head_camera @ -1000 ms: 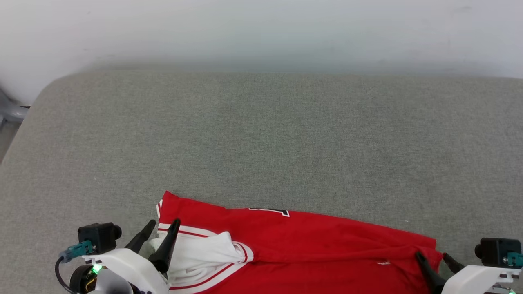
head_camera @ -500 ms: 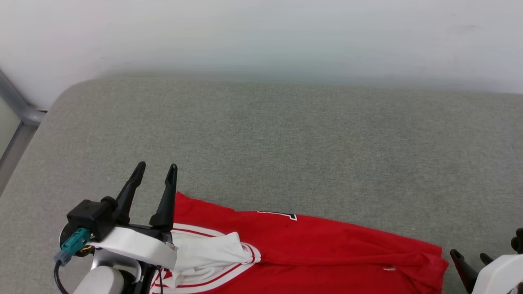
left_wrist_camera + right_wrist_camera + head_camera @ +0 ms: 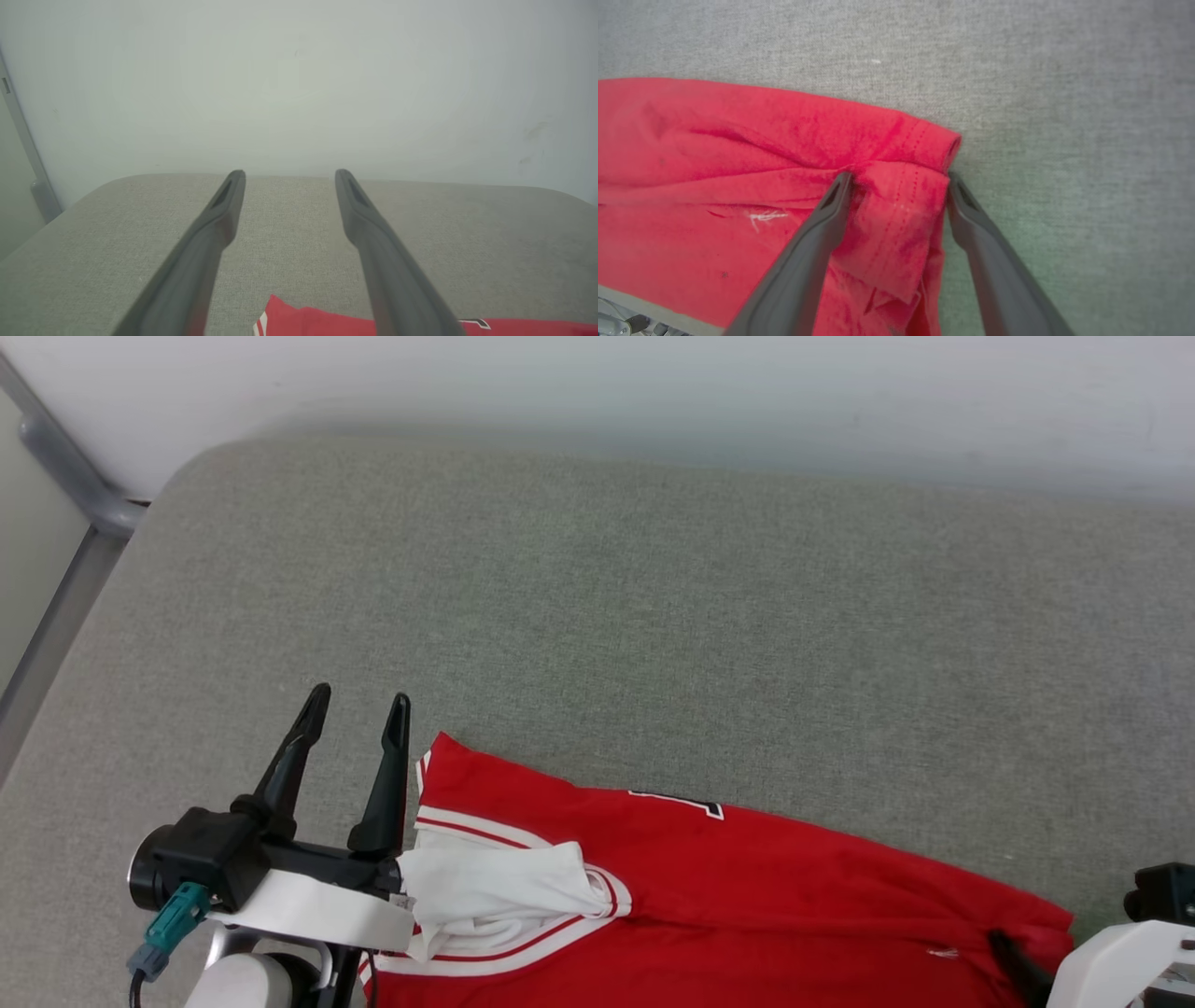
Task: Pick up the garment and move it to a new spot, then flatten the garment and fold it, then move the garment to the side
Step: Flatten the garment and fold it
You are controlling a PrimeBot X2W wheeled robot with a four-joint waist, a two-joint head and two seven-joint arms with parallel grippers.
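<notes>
The garment, red with a bunched white sleeve, lies folded into a long band along the near edge of the grey surface. My left gripper is open and raised, just left of the garment's far left corner, with nothing between its fingers. In the left wrist view that gripper points at the wall, and the garment's corner shows low between the fingers. My right gripper is open at the garment's right end, its fingers either side of the folded hem corner. One of its fingers shows in the head view.
A grey fabric surface stretches far beyond the garment to a white wall. Its far left corner is rounded. A grey metal rail runs down past the left edge.
My left gripper has lifted off the white sleeve and now stands raised beside the garment's left corner. The head camera has swung, shifting the whole picture. The garment keeps its shape.
</notes>
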